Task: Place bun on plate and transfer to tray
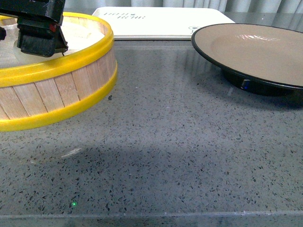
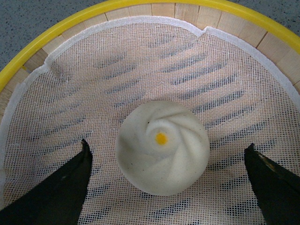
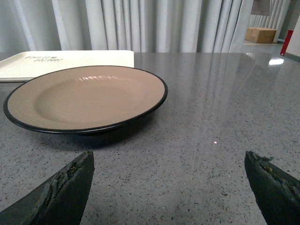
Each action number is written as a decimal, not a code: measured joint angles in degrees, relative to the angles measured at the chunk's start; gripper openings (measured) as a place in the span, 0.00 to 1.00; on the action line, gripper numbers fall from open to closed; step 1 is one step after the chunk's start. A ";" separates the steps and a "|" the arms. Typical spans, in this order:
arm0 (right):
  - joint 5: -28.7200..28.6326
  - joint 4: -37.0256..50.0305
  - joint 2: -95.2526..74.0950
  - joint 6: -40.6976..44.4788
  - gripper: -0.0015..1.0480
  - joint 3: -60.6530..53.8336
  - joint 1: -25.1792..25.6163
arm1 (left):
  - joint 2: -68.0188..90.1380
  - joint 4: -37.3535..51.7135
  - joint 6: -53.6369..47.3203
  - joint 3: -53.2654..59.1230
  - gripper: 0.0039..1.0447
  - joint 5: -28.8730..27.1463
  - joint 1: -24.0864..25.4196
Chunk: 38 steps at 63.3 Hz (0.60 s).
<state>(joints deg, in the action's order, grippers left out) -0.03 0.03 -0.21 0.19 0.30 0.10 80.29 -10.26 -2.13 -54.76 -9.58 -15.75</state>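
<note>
Pickup is starting: the spread left gripper (image 2: 166, 143) is straddling the small white steamed bun (image 2: 162, 148) in the yellow-rimmed wooden basket (image 1: 57, 66) at ten o'clock, while the spread right gripper (image 3: 168, 152) is facing the bare tan black-rimmed plate (image 1: 255, 52) at two, with the off-white plastic tray (image 1: 161, 21) at twelve.

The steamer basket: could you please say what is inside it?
A white mesh liner and the bun on it, between the left gripper's open fingers. The mesh under the bun is hidden.
</note>
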 joint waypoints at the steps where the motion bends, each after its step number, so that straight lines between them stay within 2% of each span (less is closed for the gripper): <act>1: 0.00 0.00 0.00 0.00 0.91 0.00 0.00 | 0.00 0.00 -0.02 0.00 0.83 -0.02 -0.02; 5: -0.02 0.00 0.00 0.00 0.91 0.00 0.00 | 0.04 0.00 -0.26 0.00 0.74 -0.39 -0.11; 12: 0.00 0.00 0.00 0.00 0.91 0.00 0.00 | 0.15 -0.20 -0.52 -0.09 0.52 -0.37 -0.17; 22: -0.02 0.00 0.00 0.00 0.91 0.00 0.00 | 0.20 -0.24 -0.63 -0.52 0.30 -0.31 -0.17; 35: 0.00 0.00 0.00 0.00 0.91 0.00 0.00 | 0.20 -0.37 -0.76 -0.94 0.03 -0.07 -0.17; 38: 0.00 0.00 0.00 0.00 0.91 0.00 0.00 | 0.20 -0.39 -1.07 -1.01 0.03 -0.22 -0.17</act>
<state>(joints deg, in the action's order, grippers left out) -0.03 0.03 -0.21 0.19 0.30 0.10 80.49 -10.66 -3.20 -55.77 -9.80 -15.92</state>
